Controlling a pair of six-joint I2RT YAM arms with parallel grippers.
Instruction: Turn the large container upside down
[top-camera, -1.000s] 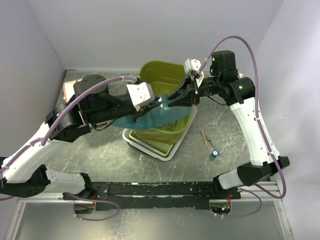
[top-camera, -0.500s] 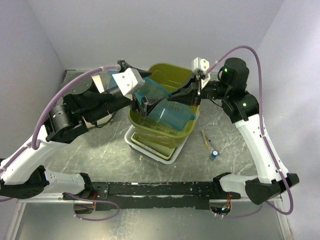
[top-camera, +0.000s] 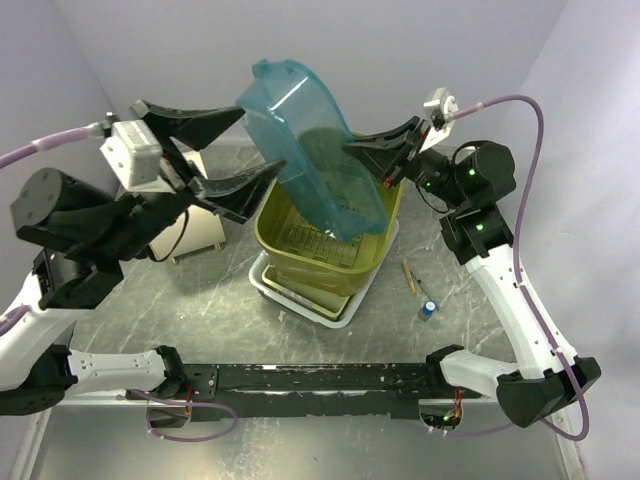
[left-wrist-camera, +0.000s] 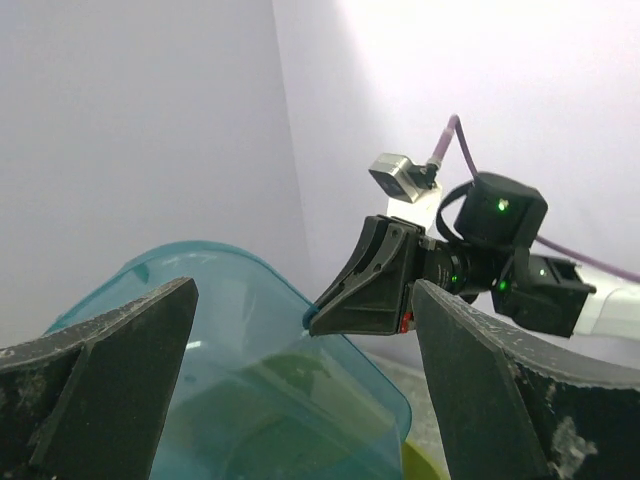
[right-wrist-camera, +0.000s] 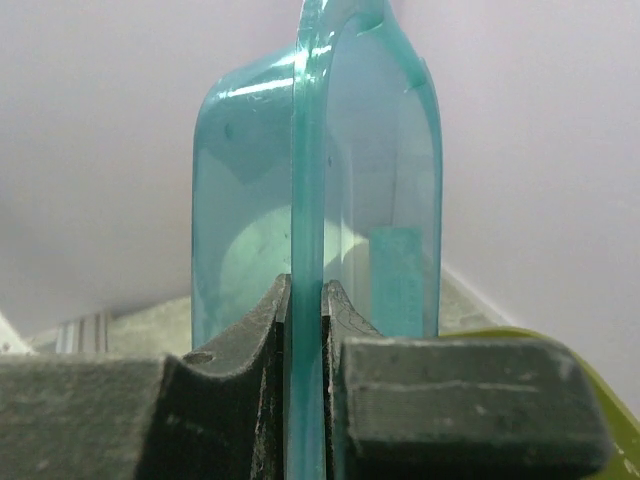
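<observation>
The large container (top-camera: 310, 150) is translucent blue plastic and hangs in the air, tipped up on its side above an olive green bin (top-camera: 320, 250). My right gripper (top-camera: 350, 150) is shut on its rim at the right side. The right wrist view shows the rim (right-wrist-camera: 308, 150) edge-on, pinched between the right gripper (right-wrist-camera: 305, 285) pads. My left gripper (top-camera: 258, 140) stands wide open just left of the container, touching nothing. From the left wrist, the container (left-wrist-camera: 230, 380) sits between the spread left gripper (left-wrist-camera: 305, 290) fingers, with the right gripper (left-wrist-camera: 312, 322) clamped on its far edge.
The olive bin stands in a white tray (top-camera: 300, 300) at the table's middle. A thin stick (top-camera: 409, 275) and a small blue-capped item (top-camera: 428, 309) lie to the right. A pale box (top-camera: 205, 235) sits at the left, behind my left arm.
My left gripper opened, let go of the blue container and drew back up and left. My right gripper lifted the container higher above the olive bin and tipped it onto its side.
</observation>
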